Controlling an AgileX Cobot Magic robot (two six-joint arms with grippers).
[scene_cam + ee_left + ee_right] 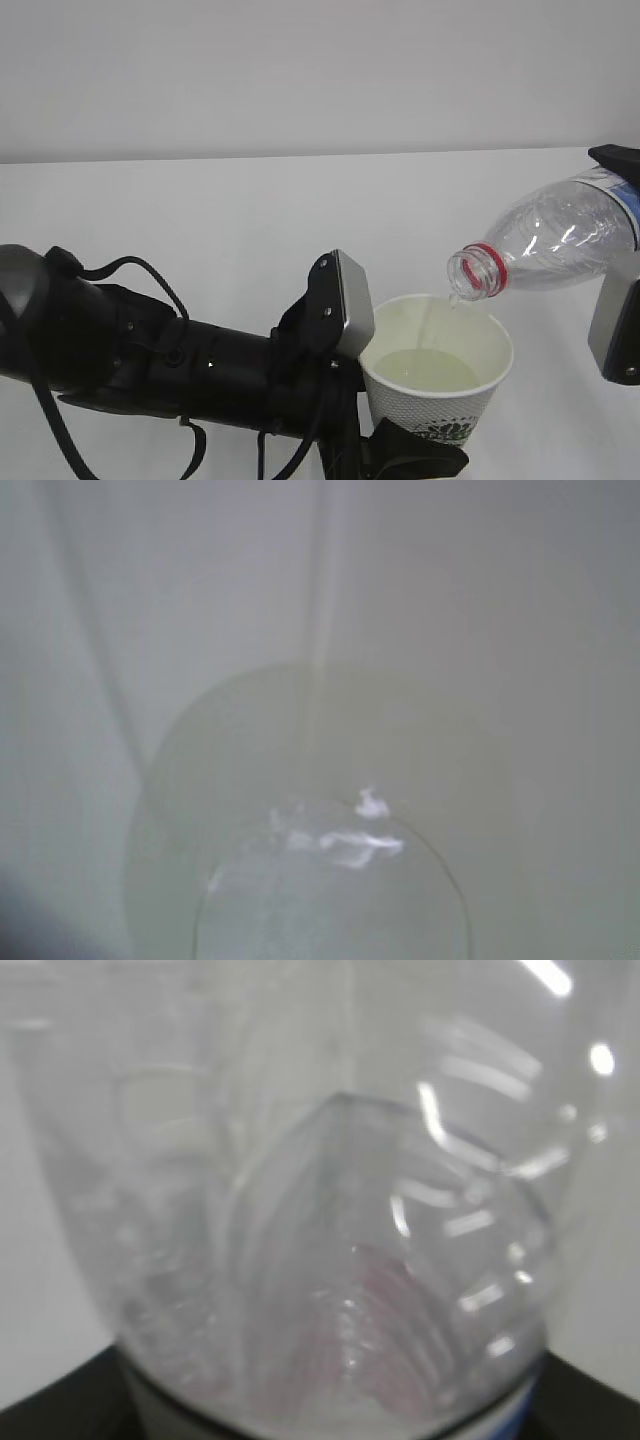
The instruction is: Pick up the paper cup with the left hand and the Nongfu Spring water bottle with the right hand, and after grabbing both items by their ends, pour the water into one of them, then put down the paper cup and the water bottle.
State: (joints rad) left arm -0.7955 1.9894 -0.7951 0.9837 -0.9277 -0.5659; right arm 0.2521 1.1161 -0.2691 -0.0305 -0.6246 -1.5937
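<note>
Gripping the paper cup (440, 385), left end effector (415, 455); right holds tilted bottle (555, 240) above.

You see the clear bottle (555, 238) tipped above the white cup (437, 375), water (428, 369) running in; each sits in its pincer.

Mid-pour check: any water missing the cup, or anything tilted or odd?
Nothing stands out. The Nongfu Spring water bottle is tipped with its open mouth just over the far rim of the paper cup, a thin stream falls inside, and water pools at the bottom. The cup sits upright; no spill shows on the table.
</note>
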